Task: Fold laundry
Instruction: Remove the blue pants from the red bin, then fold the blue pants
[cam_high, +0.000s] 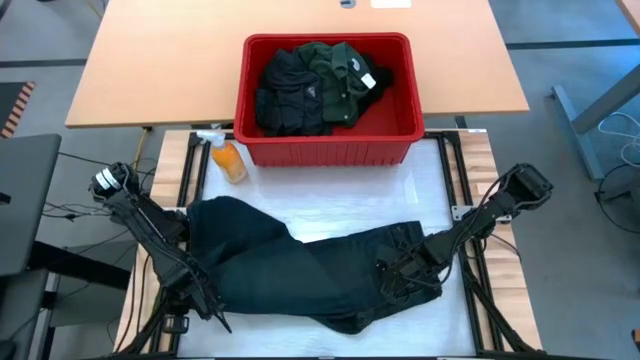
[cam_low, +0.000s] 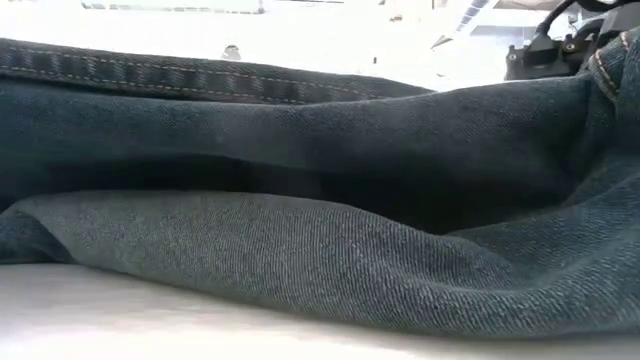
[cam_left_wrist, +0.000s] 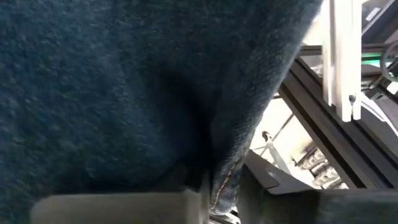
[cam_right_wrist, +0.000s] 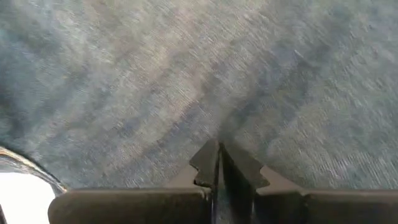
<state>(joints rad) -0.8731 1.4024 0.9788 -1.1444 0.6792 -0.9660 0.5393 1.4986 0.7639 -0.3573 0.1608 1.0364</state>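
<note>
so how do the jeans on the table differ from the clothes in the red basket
The jeans lie spread flat on the white table surface; the clothes sit bunched in the red basket. The jeans are dark blue denim; the basket clothes are black and green. The jeans are one large piece; the clothes are several. All are still unfolded.

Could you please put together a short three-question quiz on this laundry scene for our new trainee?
1. True or false: the dark jeans lie inside the red basket.
2. Which object stands beside the basket's left corner: A) an orange spray bottle, B) a mug, C) a book?
3. Fill in: the right pincer is ____ on the denim.

Key
1. False; the jeans are spread on the white table surface, and bunched dark garments sit in the basket.
2. A.
3. Shut; its fingertips meet with cloth pinched between them. The left pincer also sits at the jeans' edge.
</note>
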